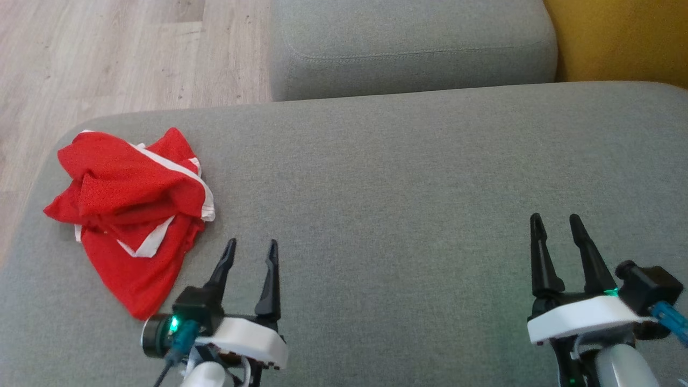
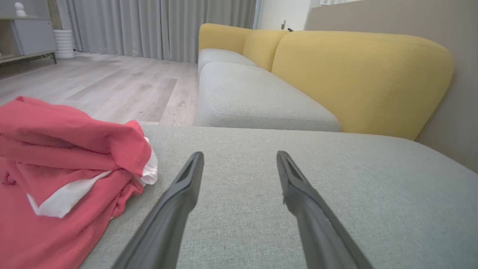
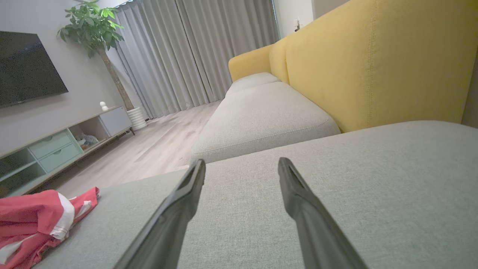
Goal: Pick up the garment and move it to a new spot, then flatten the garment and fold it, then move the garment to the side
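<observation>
The garment [image 1: 131,207] is a red piece of clothing with white stripes, crumpled in a heap at the left end of the grey sofa cushion [image 1: 403,177]. My left gripper [image 1: 252,247] hovers just right of the heap's near edge, open and holding nothing. In the left wrist view the garment [image 2: 63,179] lies left of the open fingers [image 2: 183,186]. My right gripper [image 1: 555,221] stands open far to the right over bare cushion. The right wrist view shows the garment [image 3: 41,220] at the far lower left, well away from its open fingers [image 3: 186,194].
A second grey seat cushion [image 1: 414,48] lies beyond the one in front, with a yellow backrest [image 1: 623,37] at the upper right. Wooden floor [image 1: 118,54] runs past the cushion's left and far edges. A TV cabinet [image 3: 56,145] and a plant [image 3: 93,26] stand across the room.
</observation>
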Available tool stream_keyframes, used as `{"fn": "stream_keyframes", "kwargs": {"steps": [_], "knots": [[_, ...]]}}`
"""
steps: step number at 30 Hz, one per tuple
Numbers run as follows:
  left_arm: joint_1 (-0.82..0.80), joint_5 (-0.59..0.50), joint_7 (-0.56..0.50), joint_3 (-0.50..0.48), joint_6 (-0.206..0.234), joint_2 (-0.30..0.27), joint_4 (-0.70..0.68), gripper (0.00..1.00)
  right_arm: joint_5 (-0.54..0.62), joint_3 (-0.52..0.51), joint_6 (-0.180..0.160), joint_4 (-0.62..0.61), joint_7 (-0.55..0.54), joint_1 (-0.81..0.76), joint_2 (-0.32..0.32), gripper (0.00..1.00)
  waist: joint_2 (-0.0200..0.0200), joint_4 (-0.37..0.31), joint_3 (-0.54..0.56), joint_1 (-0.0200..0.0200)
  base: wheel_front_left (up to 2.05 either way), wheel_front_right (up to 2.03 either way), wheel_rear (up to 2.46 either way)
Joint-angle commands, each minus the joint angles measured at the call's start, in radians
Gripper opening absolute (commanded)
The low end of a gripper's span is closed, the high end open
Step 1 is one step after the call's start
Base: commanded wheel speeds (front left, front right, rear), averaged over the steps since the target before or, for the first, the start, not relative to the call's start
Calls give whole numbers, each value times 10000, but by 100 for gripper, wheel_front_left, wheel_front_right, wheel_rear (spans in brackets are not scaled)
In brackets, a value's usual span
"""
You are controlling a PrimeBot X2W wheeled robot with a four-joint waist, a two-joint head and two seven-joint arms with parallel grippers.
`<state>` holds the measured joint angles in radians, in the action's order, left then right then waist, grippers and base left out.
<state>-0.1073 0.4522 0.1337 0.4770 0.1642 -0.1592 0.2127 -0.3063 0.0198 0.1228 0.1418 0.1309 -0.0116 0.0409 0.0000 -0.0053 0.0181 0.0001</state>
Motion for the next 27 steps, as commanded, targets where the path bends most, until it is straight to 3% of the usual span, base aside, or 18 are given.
{"fn": "stream_keyframes", "kwargs": {"steps": [1, 9, 17, 22, 27], "knots": [[-702, -424, 144, 13, 138, -224, -279, 100, 529, 187, 54, -416, 164, 249, 71, 100, 0, -9, -2, -1, 0, 0, 0], [-1112, -1619, 408, 960, 643, -412, 43, 100, 1978, 248, 60, -518, 430, 192, 76, 100, 0, -56, 6, -1, 0, 0, 0], [-892, -1293, 612, 846, 981, -293, -350, 100, 2147, 256, 64, -566, 635, 103, 80, 100, 0, -78, -7, -1, 0, 0, 0], [-448, -825, 758, 412, 806, -140, -791, 100, 840, 217, 67, -399, 783, -58, 83, 100, 0, -63, 0, -1, 0, 0, 0], [-19, -639, 905, -159, 456, 166, -859, 100, 691, 393, 71, -375, 931, -179, 86, 100, 0, -43, 59, -1, 0, 0, 0]]}}
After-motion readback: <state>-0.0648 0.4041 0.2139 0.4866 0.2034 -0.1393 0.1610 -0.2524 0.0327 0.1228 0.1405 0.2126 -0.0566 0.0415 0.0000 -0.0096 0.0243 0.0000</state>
